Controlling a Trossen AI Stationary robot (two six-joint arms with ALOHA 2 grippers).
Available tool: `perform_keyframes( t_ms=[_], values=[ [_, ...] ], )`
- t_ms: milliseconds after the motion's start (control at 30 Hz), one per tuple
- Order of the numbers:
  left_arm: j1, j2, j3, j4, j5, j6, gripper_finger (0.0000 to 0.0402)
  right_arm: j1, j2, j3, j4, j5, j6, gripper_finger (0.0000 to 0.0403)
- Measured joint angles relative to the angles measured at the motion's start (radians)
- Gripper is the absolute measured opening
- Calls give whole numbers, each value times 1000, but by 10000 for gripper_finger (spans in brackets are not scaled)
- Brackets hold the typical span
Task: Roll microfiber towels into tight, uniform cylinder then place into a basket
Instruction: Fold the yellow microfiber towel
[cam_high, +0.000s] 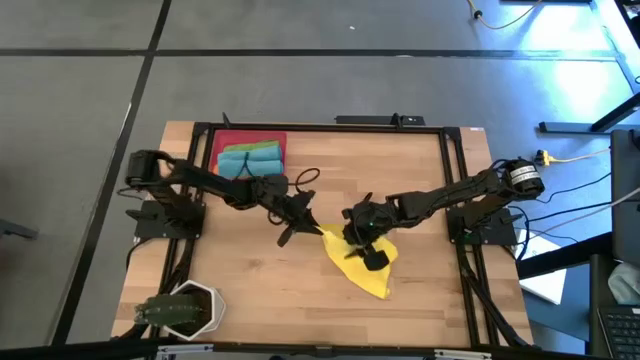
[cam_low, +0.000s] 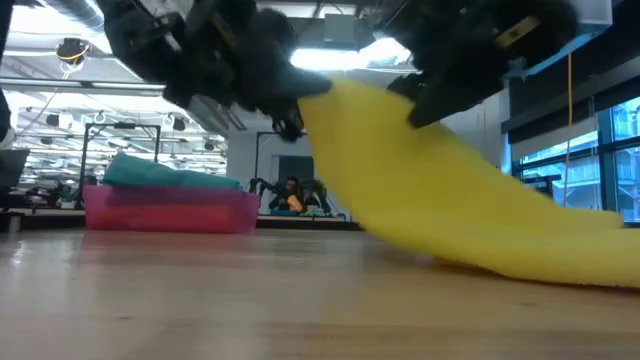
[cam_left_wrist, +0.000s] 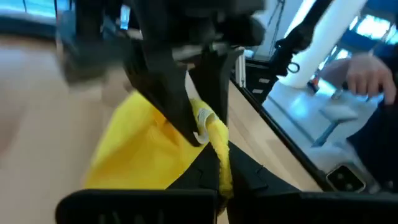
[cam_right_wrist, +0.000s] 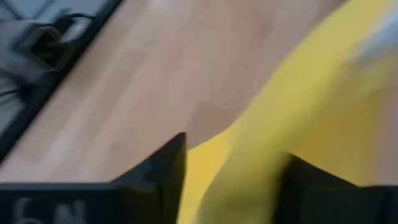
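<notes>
Yellow towel (cam_high: 366, 268) is being lifted: left hand (cam_high: 303, 222) clenched on its ten-o'clock corner, right hand (cam_high: 358, 232) apparently loosening around its edge. Next, flatten it for rolling.

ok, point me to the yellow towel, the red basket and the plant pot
yellow towel (cam_high: 368, 272): high view, flat part lying on the table.
red basket (cam_high: 217, 146): high view, bare left wall beside the rolled towels.
plant pot (cam_high: 205, 300): high view, white hexagonal rim.

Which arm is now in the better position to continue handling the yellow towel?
Probably the left. The left gripper has its jaws shut on a corner of the yellow towel; the right gripper only straddles the cloth, jaws open.
</notes>
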Motion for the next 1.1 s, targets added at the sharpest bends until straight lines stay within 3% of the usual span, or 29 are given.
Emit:
perform_keyframes(
  t_ms=[167,267,367,600,833,1100],
  values=[
    [-5,-199,0,-229,-71,298,0,49,0,0,-14,-89,66,225],
    [-36,-329,0,-428,-255,508,0,78,0,0,-40,-95,108,243],
    [-83,-432,0,-572,-434,614,0,101,0,0,-67,-95,134,247],
    [-164,-560,0,-643,-631,649,0,155,0,0,40,-101,137,240],
    [-195,-576,0,-650,-691,647,0,168,0,0,201,-145,148,222],
    [-215,-576,0,-649,-708,614,0,167,18,0,128,96,185,210]
  ],
)
